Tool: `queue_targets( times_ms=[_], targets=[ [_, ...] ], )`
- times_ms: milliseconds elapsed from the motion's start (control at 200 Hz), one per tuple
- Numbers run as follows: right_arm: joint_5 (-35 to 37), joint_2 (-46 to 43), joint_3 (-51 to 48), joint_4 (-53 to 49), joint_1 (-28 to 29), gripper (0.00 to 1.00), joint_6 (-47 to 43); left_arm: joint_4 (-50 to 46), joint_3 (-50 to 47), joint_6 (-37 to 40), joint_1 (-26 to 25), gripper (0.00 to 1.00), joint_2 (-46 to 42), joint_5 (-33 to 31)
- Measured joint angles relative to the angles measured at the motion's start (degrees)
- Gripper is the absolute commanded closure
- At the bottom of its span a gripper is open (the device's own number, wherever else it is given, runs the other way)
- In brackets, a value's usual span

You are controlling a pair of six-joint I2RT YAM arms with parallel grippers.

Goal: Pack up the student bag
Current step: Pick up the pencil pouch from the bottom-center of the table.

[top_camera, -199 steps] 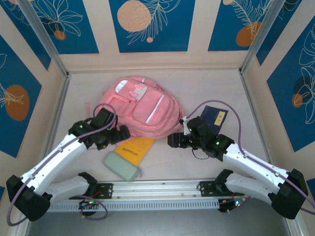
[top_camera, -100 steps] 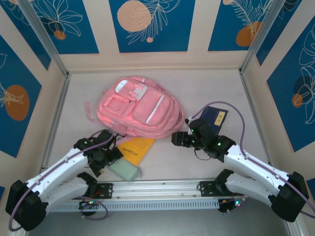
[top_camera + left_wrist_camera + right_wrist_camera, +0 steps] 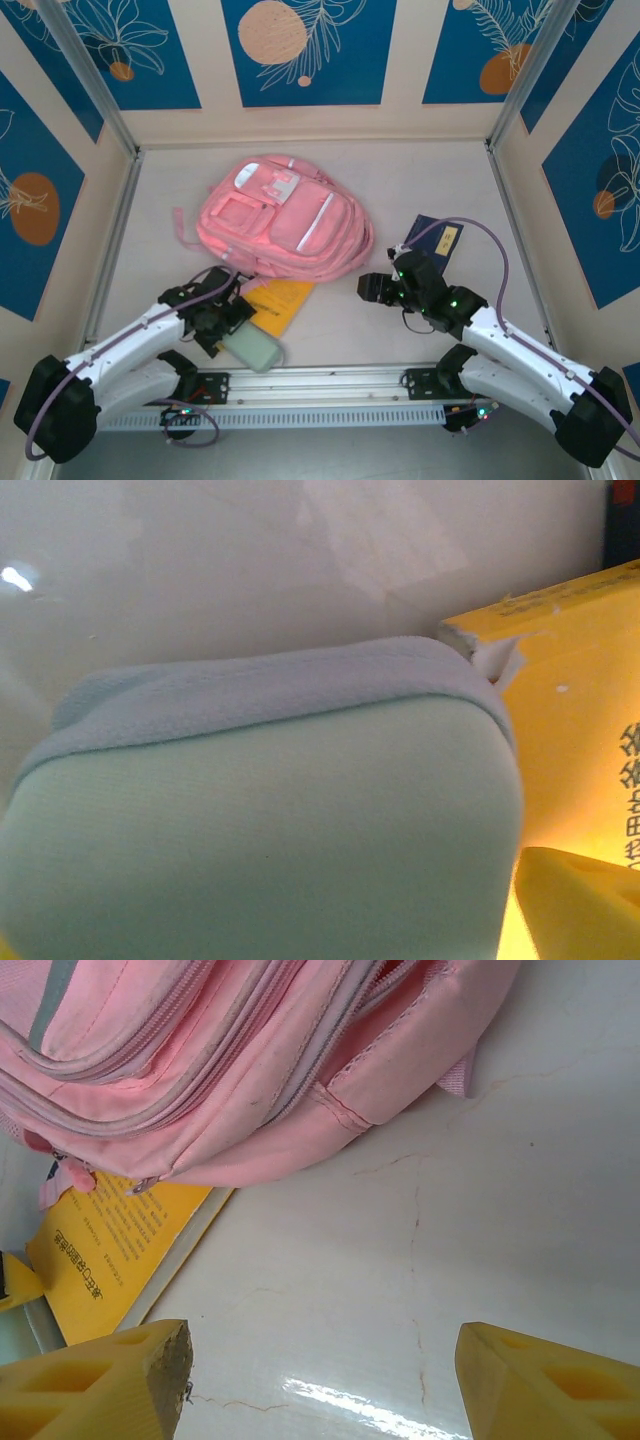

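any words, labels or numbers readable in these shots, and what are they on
No text here can be quoted.
yellow book: rows of small dark print on the cover, too blurred to read in the right wrist view, cut off in the left wrist view.
dark blue book: pale yellow label, too small to read.
student bag: no lettering visible.

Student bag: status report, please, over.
Left end effector open over green pouch. Right end effector open, empty, facing student bag. Bag lies flat, yellow book partly under its near edge.
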Motion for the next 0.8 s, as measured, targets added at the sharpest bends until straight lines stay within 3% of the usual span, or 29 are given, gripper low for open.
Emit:
queue_targets(
  times_ms=[155, 290, 570, 800],
  targets=[
    [0.0, 0.0, 0.0, 0.0, 0.0, 0.3, 0.0, 0.2, 0.0, -0.4, 0.0, 0.29, -0.3, -0.3],
    [-0.2, 0.0, 0.0, 0.0, -0.2, 0.3, -0.1, -0.7, 0.1, -0.6, 0.0, 0.34, -3.3, -0.9],
    [-3.5, 0.0, 0.2, 0.5, -1.7, 0.29, 0.5, -4.2, 9.0, 0.3, 1.5, 0.37, -6.2, -2.3],
    [-13.4, 0.6, 0.3, 7.9, -3.3, 0.25, 3.5, -3.2, 20.4, 1.4, 2.6, 0.36, -3.8, -3.6]
  ],
)
